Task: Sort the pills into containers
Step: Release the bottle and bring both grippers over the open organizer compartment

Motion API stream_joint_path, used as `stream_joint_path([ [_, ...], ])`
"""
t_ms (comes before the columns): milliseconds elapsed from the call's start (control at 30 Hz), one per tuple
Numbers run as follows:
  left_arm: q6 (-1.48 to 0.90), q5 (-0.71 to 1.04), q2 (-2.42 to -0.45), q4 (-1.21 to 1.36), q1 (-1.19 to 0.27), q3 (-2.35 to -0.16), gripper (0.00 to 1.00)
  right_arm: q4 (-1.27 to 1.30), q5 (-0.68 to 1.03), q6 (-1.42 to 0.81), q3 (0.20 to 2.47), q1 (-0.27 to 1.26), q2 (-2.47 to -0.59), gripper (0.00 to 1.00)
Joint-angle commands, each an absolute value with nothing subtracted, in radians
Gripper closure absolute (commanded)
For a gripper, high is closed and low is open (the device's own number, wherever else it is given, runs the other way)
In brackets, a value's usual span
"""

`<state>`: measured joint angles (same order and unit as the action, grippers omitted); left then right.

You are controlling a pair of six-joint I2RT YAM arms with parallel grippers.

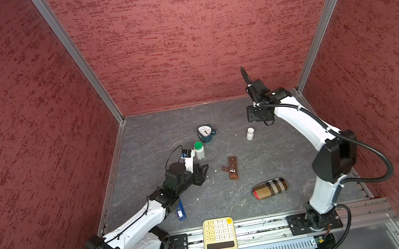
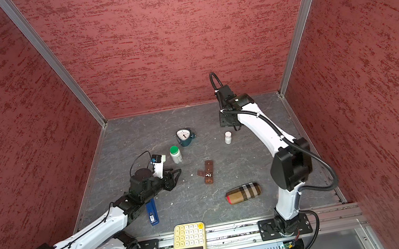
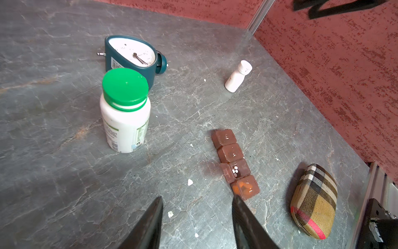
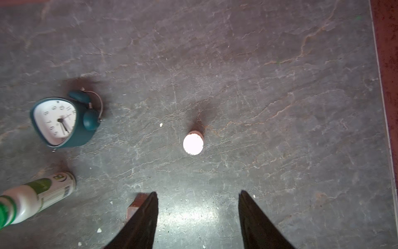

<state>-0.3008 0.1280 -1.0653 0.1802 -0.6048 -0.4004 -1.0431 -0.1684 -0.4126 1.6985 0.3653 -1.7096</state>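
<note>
Right, the left gripper sits low over the bench, left of the middle. Its jaws are spread with nothing between them, only bare grey surface and a few white crumbs. Just to its right, near the bench's middle, lie the containers. They form a brown strip of four small compartments running from front to back, clear of the gripper in both top views. One lid is flipped out flat toward the left edge, and the white pills sit in that open compartment, second from the front end. Something orange shows through the front-end compartment.

Over toward the back right corner, the right gripper hangs above the small white bottle, fingers apart and empty. The bottle stands upright, capped, beyond the fingertips.

The green-capped bottle stands upright beside the left wrist, with the teal clock just behind it. The plaid case lies toward the front right, and the yellow calculator rests on the front edge.
</note>
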Motion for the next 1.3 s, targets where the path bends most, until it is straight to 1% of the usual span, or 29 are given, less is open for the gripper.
stream_joint_path([
  [0, -0.325, 0.164, -1.123, 0.158, -0.604, -0.445, 0.52, -0.965, -0.111, -0.490, 1.557, 0.400, -1.630, 0.42],
  [233, -0.355, 0.175, -1.258, 0.173, -0.618, -0.487, 0.64, -0.717, 0.021, -0.668, 1.175, 0.492, -1.415, 0.48],
  [333, -0.359, 0.182, -1.313, 0.182, -0.624, -0.504, 0.68, -0.618, 0.044, -0.750, 1.048, 0.545, -1.379, 0.51],
  [467, -0.361, 0.184, -1.376, 0.188, -0.639, -0.530, 0.79, -0.518, 0.064, -0.831, 0.923, 0.616, -1.371, 0.54],
  [600, -0.367, 0.189, -1.425, 0.202, -0.655, -0.550, 0.86, -0.450, 0.074, -0.866, 0.870, 0.657, -1.394, 0.61],
  [767, -0.376, 0.199, -1.485, 0.208, -0.671, -0.586, 0.92, -0.386, 0.092, -0.877, 0.838, 0.670, -1.434, 0.74],
  [867, -0.387, 0.207, -1.518, 0.211, -0.673, -0.605, 0.96, -0.375, 0.080, -0.868, 0.830, 0.670, -1.442, 0.77],
  [967, -0.398, 0.232, -1.552, 0.227, -0.672, -0.621, 1.00, -0.375, 0.068, -0.859, 0.823, 0.670, -1.448, 0.78],
  [1200, -0.411, 0.264, -1.610, 0.238, -0.688, -0.658, 1.00, -0.339, 0.066, -0.862, 0.784, 0.669, -1.447, 0.80],
  [1267, -0.408, 0.266, -1.615, 0.233, -0.694, -0.665, 1.00, -0.336, 0.063, -0.859, 0.781, 0.669, -1.477, 0.79],
])
